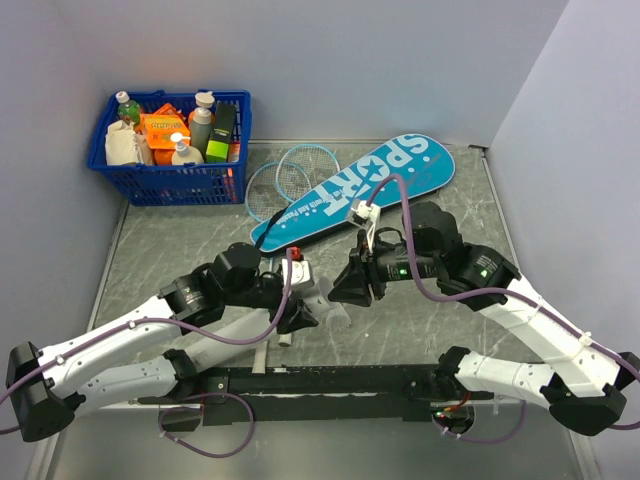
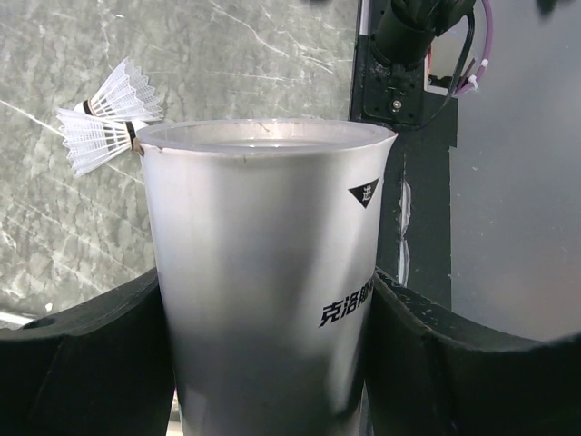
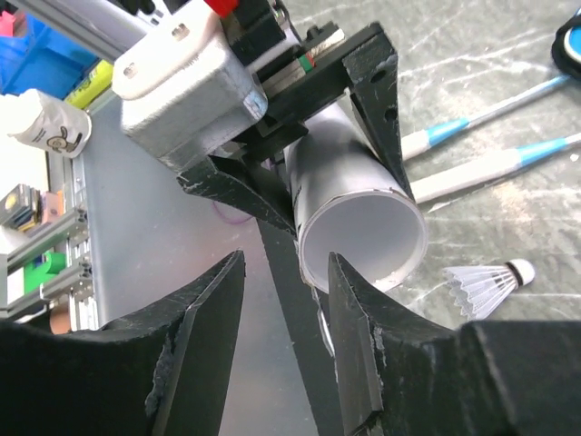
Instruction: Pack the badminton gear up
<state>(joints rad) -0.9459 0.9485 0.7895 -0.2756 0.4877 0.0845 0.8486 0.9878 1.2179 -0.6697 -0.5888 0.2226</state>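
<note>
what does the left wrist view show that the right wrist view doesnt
Only left wrist: the black print on the side of the tube. Only right wrist: the tube's white inside, two racket handles, and the right claw, open and empty. Both: the tube gripped in the left claw, and shuttlecocks on the marbled table, two in the left view, one in the right.

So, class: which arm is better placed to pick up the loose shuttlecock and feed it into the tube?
Probably the right. The left gripper is clamped on the tube, so it is busy. The right gripper is open and empty, facing the tube's mouth, with a shuttlecock on the table nearby.
</note>
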